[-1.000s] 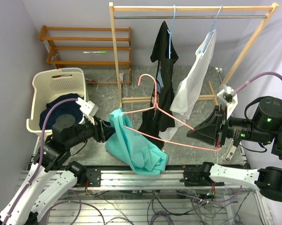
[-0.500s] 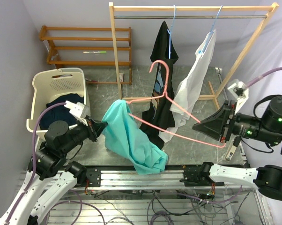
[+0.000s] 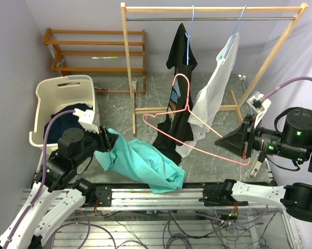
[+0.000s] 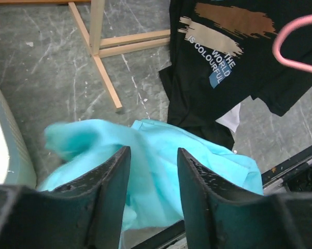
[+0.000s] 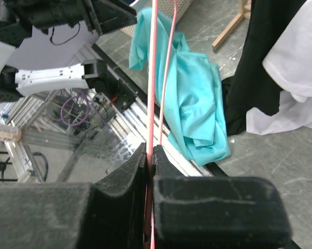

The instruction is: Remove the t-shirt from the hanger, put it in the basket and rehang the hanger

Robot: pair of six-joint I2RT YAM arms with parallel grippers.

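Right pincer (image 5: pixel 150 153) grips hanger (image 3: pixel 188 101) | bar diagonal | hook toward rack (image 3: pixel 213 9)

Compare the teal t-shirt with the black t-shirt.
The teal t-shirt lies crumpled on the table, off the pink hanger; the black t-shirt hangs from a blue hanger on the rail. The teal t-shirt is plain; the black t-shirt carries a printed slogan. Both are t-shirts.

Grey table (image 3: pixel 114 98) holds teal t-shirt (image 3: pixel 145 166), basket (image 3: pixel 70 92), wooden rack (image 3: pixel 128 62)
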